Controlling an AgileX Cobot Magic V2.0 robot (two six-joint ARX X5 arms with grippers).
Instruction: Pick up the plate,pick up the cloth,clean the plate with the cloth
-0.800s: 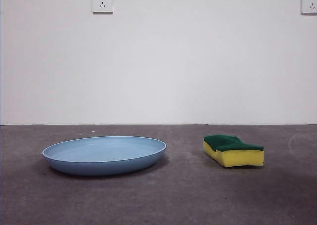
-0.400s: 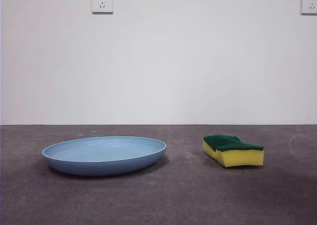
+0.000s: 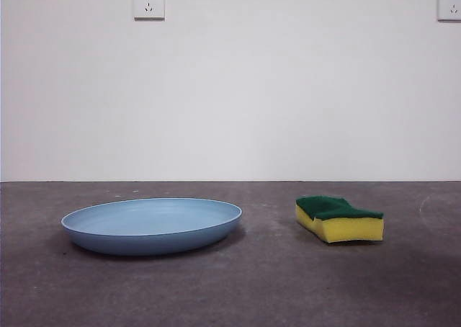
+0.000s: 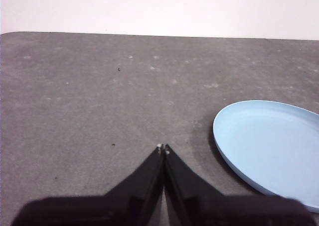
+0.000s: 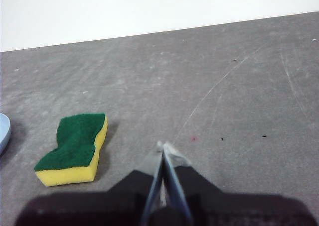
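The light-blue plate lies flat on the grey table, left of centre in the front view. The cloth, a yellow sponge with its green layer facing up, rests to the right of it. Neither arm shows in the front view. My left gripper is shut and empty, hovering over bare table beside the plate. My right gripper is also shut and empty, apart from the cloth, which lies off to one side of it.
A white wall stands behind the table with two power sockets high up. The grey tabletop shows scuffs and light scratch marks.
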